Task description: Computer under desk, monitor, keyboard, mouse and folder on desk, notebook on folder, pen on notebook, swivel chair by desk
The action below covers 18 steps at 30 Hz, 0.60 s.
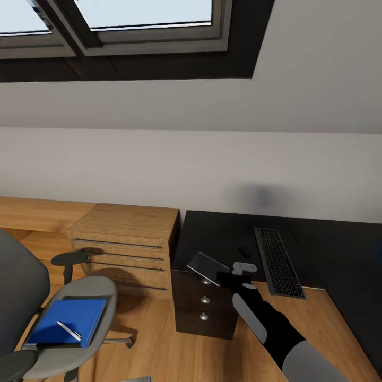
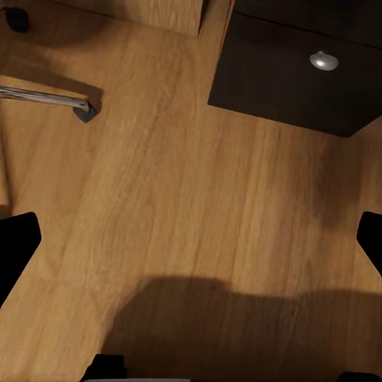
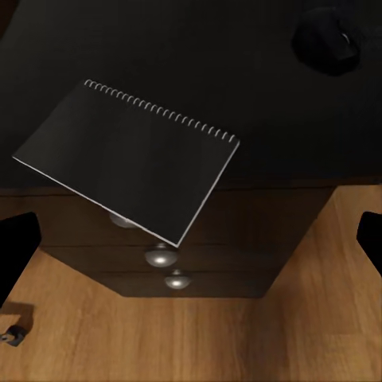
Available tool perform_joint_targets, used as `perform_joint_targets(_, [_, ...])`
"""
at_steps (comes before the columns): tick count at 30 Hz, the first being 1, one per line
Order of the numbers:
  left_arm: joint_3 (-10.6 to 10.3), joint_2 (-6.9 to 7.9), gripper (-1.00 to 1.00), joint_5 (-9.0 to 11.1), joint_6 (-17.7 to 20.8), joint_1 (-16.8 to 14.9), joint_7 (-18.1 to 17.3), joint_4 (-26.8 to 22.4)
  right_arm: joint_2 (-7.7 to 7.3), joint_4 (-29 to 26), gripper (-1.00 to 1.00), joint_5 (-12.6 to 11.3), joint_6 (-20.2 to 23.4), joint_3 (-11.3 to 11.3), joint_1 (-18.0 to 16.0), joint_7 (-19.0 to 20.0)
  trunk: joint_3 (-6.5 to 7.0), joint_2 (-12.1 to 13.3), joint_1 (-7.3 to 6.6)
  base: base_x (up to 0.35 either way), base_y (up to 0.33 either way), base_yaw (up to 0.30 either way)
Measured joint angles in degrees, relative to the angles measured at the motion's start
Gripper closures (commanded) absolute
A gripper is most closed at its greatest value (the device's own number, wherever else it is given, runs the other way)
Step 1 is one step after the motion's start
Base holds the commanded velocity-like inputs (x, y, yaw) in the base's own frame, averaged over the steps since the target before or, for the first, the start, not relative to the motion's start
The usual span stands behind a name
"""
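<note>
Bright blue folder [image 1: 68, 321] lower left, white pen [image 1: 69, 331] on it. Grey chair seat [image 1: 103, 289]. Glossy black desk [image 1: 223, 233], silver knobs [image 3: 161, 256]. Dark grey keyboard [image 1: 278, 261], black mouse [image 1: 244, 252]. Grey notebook [image 1: 208, 268], centre. Light wood plank floor [image 2: 191, 199].

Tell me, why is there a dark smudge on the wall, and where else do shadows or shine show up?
Head view: a soft blurred shadow sits on the wall above the keyboard; the notebook catches a pale sheen. Left wrist view: a broad soft-edged shadow spreads over the floor. Right wrist view: the drawer knobs glint, and the desk is dark enough that the mouse barely stands out.
</note>
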Motion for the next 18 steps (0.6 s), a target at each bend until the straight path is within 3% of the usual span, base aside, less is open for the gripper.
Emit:
perform_joint_targets(6, [0.0,0.01,-1.00,0.0,0.0,0.0,0.0,0.0,-0.12,0.0,-1.00,0.0,-0.5,-0.1,0.3,-1.2,0.00,0.0,0.00,0.000,0.000,-0.073])
perform_joint_targets(18, [0.0,-0.01,-1.00,0.0,0.0,0.0,0.0,0.0,-0.17,0.1,-1.00,-0.2,-3.6,-0.1,0.7,-5.1,0.00,0.0,0.01,-0.040,0.000,-0.228])
